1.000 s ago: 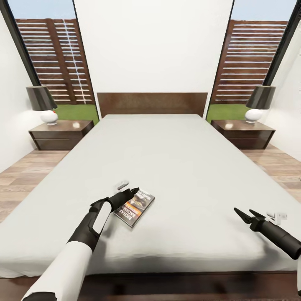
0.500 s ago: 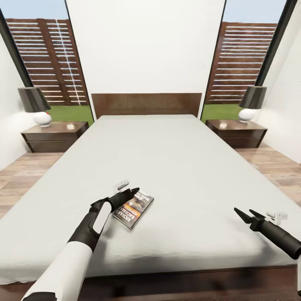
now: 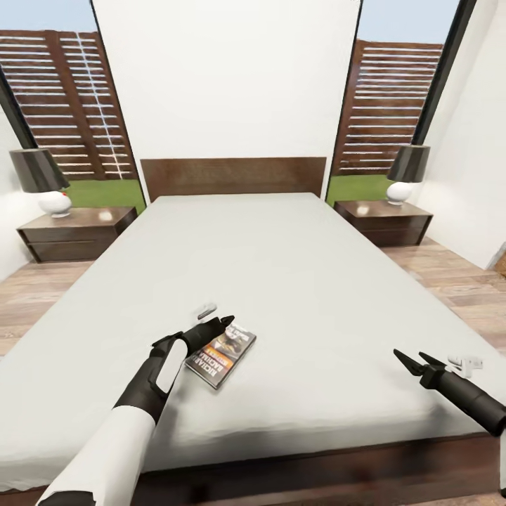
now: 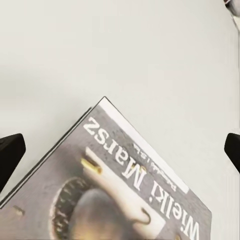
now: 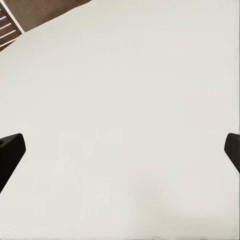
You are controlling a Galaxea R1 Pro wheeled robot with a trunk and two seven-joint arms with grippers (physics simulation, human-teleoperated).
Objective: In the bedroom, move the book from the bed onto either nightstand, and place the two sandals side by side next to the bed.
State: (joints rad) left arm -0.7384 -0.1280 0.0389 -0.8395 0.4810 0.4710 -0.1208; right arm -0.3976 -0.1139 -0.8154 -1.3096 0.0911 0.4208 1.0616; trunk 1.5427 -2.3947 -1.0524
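1. The bed (image 3: 281, 267), a pale grey-white mattress on a dark brown frame with a headboard (image 3: 233, 177), ran up the centre of the head view
2. The book (image 3: 226, 353) lay flat on the mattress in the lower left-centre of the frame, cover up, near the foot of the bed
3. The left gripper (image 3: 219, 325) was at the book's upper left corner in the head view; I cannot tell whether it touched the cover
4. In the left wrist view the two black fingertips (image 4: 10, 152) stood far apart at either edge, released, with the book (image 4: 120, 185) between and beyond them, its white title lettering readable on the grey cover
5. The right gripper (image 3: 410, 361) was over the mattress at the lower right of the head view, well apart from the book, its prongs spread and holding nothing
6. In the right wrist view its fingertips (image 5: 9, 150) sat at both edges with bare mattress (image 5: 125, 125) between them
7. A nightstand (image 3: 74, 232) with a dark-shaded lamp (image 3: 41, 179) stood at the left beside the headboard, and a second nightstand (image 3: 383, 221) with its own lamp (image 3: 406, 172) at the right
8. Wood-plank floor (image 3: 457, 281) showed on both sides of the bed, and a slatted fence (image 3: 60, 98) showed through the windows
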